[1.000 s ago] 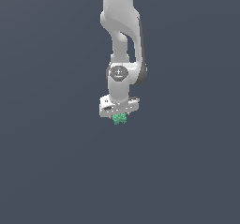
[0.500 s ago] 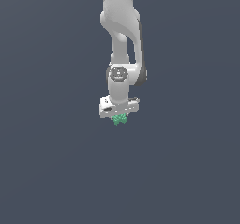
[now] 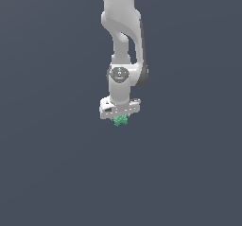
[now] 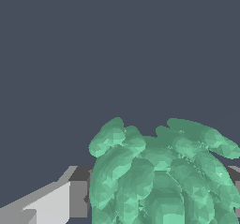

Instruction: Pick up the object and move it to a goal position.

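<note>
Hanging straight down mid-scene, white gripper (image 3: 120, 118) clamped on the lumpy green object (image 3: 121, 121), plain dark grey backdrop (image 3: 47, 163) all round

The white arm (image 3: 122, 26) comes down from the upper edge of the exterior view, its thick upper link bending into a slimmer forearm that runs nearly straight down. A round wrist joint (image 3: 119, 73) with a dark cap faces the camera. Below it the tool (image 3: 121, 119) points downward, its flat white body slightly tilted, lower toward the exterior view's left. The fingers are closed on the green object (image 3: 121, 120), which sits between them. In the wrist view a grey finger (image 4: 77, 197) shows on each side of it.
</note>
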### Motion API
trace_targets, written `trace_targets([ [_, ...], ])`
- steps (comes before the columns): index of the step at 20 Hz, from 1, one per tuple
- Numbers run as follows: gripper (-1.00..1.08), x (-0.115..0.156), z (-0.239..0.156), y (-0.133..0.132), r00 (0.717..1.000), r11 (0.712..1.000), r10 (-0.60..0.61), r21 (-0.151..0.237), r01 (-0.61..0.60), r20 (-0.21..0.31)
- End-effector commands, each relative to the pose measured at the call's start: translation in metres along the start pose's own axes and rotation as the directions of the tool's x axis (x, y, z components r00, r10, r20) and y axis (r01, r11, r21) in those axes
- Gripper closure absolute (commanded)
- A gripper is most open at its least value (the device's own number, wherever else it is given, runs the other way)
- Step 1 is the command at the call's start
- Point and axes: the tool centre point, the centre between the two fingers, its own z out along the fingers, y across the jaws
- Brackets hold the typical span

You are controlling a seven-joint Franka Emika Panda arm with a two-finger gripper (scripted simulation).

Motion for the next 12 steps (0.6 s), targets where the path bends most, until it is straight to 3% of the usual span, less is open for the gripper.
trace_targets([
  [1, 1.08, 0.003, -0.007, 0.002, 1.000, 1.000, 0.000, 0.000, 0.000, -0.001],
  [12, 1.08, 0.036, -0.070, 0.017, 1.000, 1.000, 0.000, 0.000, 0.000, -0.001],
])
